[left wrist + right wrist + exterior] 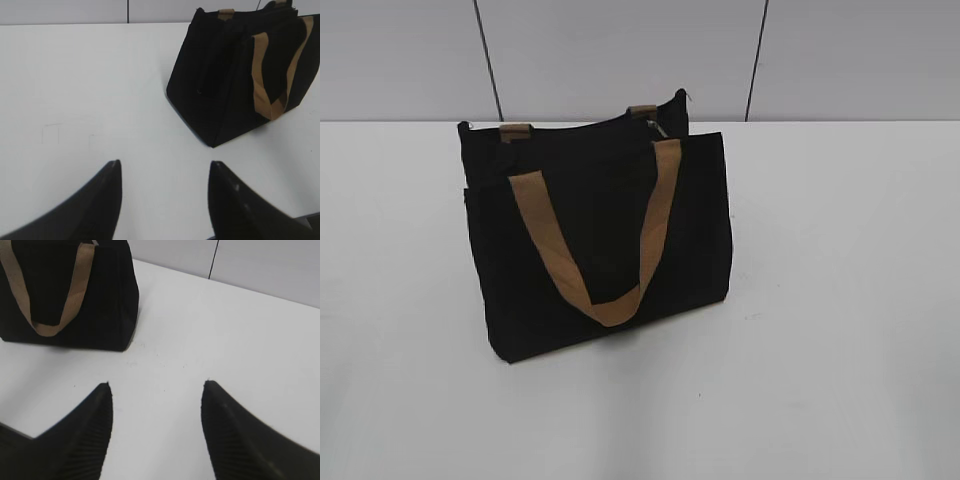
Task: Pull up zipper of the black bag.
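Black bag point(600, 240) upright near the surface's point(840, 330) far edge

My left end effector point(165, 172) and right end effector point(157, 390) gape wide — both empty, apart from it.

No text, label, brand, number or sign can be read in any of the three views. The black bag point(600, 240) shows only plain dark fabric and unmarked tan webbing handles point(595, 235), and the white table point(840, 300) carries no print; faint thin lines on its surface in the left wrist view form no legible characters.
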`<state>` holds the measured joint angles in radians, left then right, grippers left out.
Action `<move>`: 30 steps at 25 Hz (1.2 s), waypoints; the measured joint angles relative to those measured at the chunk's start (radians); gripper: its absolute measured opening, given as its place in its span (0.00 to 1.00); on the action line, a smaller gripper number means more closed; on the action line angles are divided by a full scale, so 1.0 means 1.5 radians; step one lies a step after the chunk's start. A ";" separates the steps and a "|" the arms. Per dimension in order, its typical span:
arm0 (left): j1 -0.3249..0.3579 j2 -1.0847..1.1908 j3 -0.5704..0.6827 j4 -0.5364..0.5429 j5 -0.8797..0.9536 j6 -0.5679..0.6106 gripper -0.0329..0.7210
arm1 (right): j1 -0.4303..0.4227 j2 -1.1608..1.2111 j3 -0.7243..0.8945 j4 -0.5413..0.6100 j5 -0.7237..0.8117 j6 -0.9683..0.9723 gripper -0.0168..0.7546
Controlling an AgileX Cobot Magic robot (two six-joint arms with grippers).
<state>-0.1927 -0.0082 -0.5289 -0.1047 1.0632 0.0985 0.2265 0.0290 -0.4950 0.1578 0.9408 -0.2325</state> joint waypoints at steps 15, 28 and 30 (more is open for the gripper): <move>0.000 -0.001 0.000 0.026 -0.001 -0.077 0.59 | 0.000 -0.022 0.006 -0.015 0.102 0.013 0.60; 0.000 -0.001 0.000 0.039 -0.001 -0.060 0.59 | 0.000 -0.024 0.006 0.010 0.103 0.018 0.59; 0.000 -0.001 0.000 0.039 -0.001 -0.060 0.59 | 0.000 -0.024 0.006 0.017 0.103 0.019 0.59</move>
<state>-0.1927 -0.0094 -0.5289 -0.0465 1.0614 0.0084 0.2265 -0.0067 -0.4857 0.1834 1.0951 -0.2047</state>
